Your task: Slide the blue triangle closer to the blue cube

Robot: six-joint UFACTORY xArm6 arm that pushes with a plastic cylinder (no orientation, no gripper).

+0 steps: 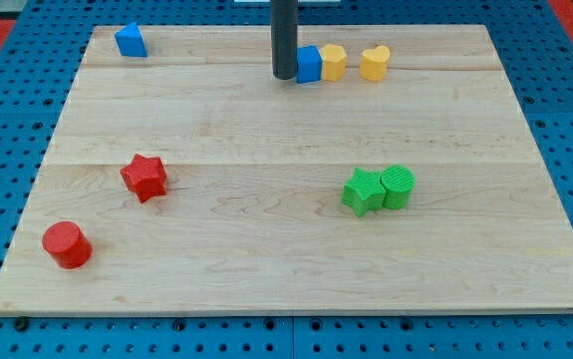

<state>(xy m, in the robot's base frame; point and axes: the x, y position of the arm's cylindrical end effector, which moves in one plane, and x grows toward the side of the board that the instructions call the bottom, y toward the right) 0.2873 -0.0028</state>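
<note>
Camera view:
Surface [296, 289]: pale wooden board on a blue pegboard.
My tip [285, 76]: end of a dark upright rod, touching the left side of the blue cube [310, 64]; there is no hand on this arm.
Blue triangle [131, 41]: top-left corner, well apart from the cube.
Yellow blocks: one [334, 62] just right of the cube, a heart [374, 63] beyond.
Green blocks: star [364, 191] and cylinder [399, 186], touching, at right.
Red star [144, 178], red cylinder [67, 244]: lower left.
</note>
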